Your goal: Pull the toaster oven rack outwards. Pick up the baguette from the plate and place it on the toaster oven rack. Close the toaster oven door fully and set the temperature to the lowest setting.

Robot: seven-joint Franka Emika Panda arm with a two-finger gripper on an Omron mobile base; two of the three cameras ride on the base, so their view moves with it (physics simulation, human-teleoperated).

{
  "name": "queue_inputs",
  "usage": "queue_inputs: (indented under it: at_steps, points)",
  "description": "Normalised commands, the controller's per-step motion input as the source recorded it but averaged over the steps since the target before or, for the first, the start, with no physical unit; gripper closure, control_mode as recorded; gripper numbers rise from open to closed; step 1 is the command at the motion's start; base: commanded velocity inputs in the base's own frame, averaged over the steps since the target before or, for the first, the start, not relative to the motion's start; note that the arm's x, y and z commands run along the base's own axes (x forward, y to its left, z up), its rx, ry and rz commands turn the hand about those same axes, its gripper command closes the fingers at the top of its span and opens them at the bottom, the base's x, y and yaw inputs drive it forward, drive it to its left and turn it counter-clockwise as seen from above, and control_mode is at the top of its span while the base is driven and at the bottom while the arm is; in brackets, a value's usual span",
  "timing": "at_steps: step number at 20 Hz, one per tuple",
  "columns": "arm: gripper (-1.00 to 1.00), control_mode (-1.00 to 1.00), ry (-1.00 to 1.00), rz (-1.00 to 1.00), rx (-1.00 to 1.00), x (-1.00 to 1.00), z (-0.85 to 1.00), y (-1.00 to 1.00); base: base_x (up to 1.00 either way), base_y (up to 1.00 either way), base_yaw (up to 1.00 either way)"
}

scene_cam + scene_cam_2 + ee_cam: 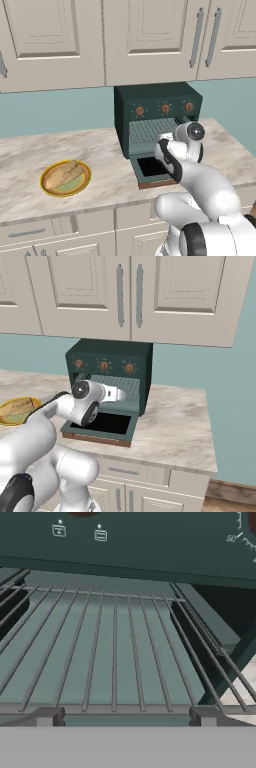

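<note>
In the left base view the toaster oven (158, 117) stands at the back of the counter (100, 150) with the toaster oven door (152, 172) folded down flat; the toaster oven rack (152, 129) shows as a grey grid inside the cavity, and whether it has begun to slide out I cannot tell. The baguette (64, 173) lies on the plate (82, 186), well apart to the oven's left, so the pick and place is not yet done. In the right base view the arm reaches in over the lowered door and the gripper (120, 393) sits at the mouth of the cavity; the three knobs (103, 365) are untouched above it. In the hand view the rack's front bar (115, 709) runs just ahead of the two fingertips (47, 716), which stand wide apart, clamped on nothing. By my judgement the first step is barely under way; loading the bread, shutting the door and turning down the temperature all remain.
</note>
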Motion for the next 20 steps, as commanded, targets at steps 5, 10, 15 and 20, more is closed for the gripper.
queue_inputs:
  at_steps: [5,10,15,20]
  points:
    - [-1.0,-1.0,0.29,-0.03,-0.05,-0.25,-0.23,-0.13,0.0,0.0,0.0]
    - [-1.0,-1.0,0.1,0.0,0.0,-0.02,0.24,-0.01,0.0,0.0,0.0]
    - [-1.0,-1.0,0.08,-0.09,0.1,-0.02,0.2,0.0,0.0,0.0,0.0]
    - [-1.0,-1.0,0.0,-0.16,0.11,0.13,-0.1,0.0,0.0,0.0,0.0]
